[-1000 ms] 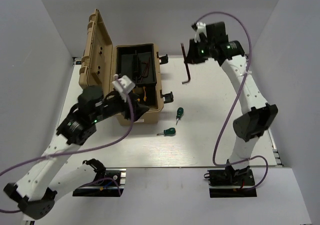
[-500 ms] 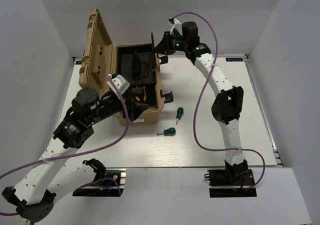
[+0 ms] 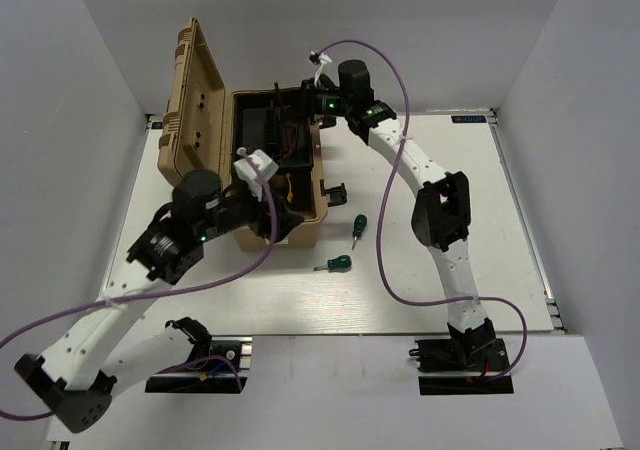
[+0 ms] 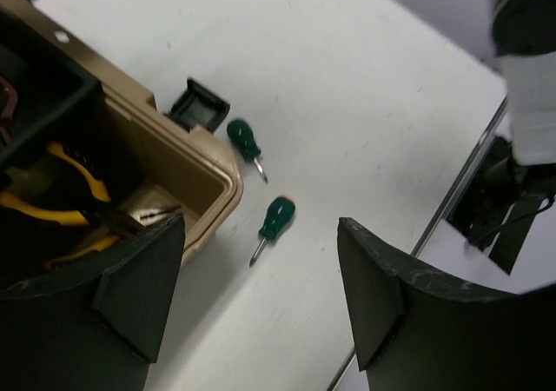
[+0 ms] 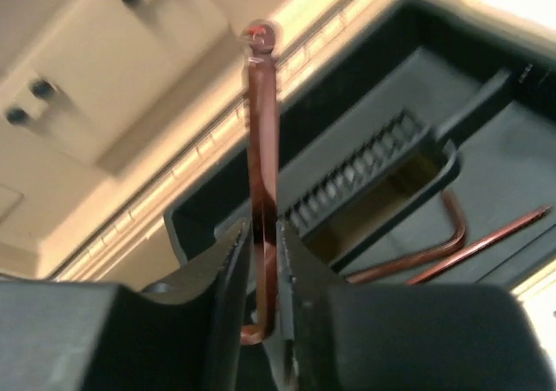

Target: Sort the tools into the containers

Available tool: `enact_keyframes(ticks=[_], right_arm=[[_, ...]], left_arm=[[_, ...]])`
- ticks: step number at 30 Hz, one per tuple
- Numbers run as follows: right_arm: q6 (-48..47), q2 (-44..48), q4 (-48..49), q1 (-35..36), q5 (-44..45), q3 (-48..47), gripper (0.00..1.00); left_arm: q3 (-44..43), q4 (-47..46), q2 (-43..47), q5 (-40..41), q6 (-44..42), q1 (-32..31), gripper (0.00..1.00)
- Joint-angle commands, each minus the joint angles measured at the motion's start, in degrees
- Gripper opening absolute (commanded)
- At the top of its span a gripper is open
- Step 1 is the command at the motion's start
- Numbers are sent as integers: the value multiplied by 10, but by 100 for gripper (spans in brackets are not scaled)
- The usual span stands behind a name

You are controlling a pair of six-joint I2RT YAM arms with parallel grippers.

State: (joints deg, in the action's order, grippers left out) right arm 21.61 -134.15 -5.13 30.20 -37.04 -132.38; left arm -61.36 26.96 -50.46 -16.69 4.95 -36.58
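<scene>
White tabletop (image 3: pixel 500 230) seen from above, rectangular and matte. Same surface (image 4: pixel 365 69) shown in left wrist view, with faint dark specks scattered on it. Table enclosed on three sides by pale grey panels: left wall (image 3: pixel 60 100), back wall (image 3: pixel 300 20), right wall (image 3: pixel 590 100). Metal rail (image 3: pixel 528 240) run along right table edge. Small dark label (image 3: pixel 468 119) fixed at far edge. White ledge (image 3: pixel 330 390) set below near edge.

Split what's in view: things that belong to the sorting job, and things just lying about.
Job: tan toolbox, hex key pinched in the right gripper, second hex key and pliers inside the box, two green screwdrivers on the table.
Not the job: purple cables, arm base plates.
</scene>
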Motion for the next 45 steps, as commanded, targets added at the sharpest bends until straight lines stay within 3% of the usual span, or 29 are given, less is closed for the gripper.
enact_keyframes(ticks=[1,11,12,14,16,20,22,23,24,25,26,27,29,30,32,38,45], right_arm=[[-28,14,-1,2,-22,19,26],[-124,114,-127,-9,-16,56,35],[-149,142,-158,-14,3,59,33],[-183,199,-225,-30,62,68,3],[-213,242,-253,-51,143,90,0],[-271,319,-407,-123,127,201,0],[-301,350,-435,-171,102,249,0],[-310,371,-452,-186,32,342,16],[-340,382,-458,-217,3,374,26],[-348,406,-459,-227,-48,435,35],[-355,432,-441,-238,-77,467,56],[-370,455,-432,-258,-154,552,61],[-372,474,-389,-268,-193,601,67],[-372,504,-379,-276,-243,665,67],[-371,517,-337,-278,-261,695,67],[-352,557,-264,-283,-278,784,68],[-343,561,-254,-288,-291,788,68]], left_arm=[[-15,56,-43,4,-24,-6,81],[-49,93,-155,-19,-88,-42,81],[-55,93,-163,-19,-88,-47,81],[-67,80,-197,-19,-93,-63,81],[-72,74,-226,-1,-93,-76,78],[-113,94,-321,27,-116,-129,60],[-130,105,-383,53,-131,-151,44],[-148,120,-403,66,-131,-162,40],[-158,128,-423,95,-140,-182,33],[-167,136,-442,109,-140,-192,33],[-173,143,-471,145,-145,-200,33],[-180,148,-481,161,-145,-214,46],[-185,148,-500,187,-145,-220,66],[-185,148,-515,218,-145,-226,70],[-191,154,-521,225,-145,-231,76],[-191,147,-547,263,-145,-242,80],[-191,135,-577,257,-151,-249,80]])
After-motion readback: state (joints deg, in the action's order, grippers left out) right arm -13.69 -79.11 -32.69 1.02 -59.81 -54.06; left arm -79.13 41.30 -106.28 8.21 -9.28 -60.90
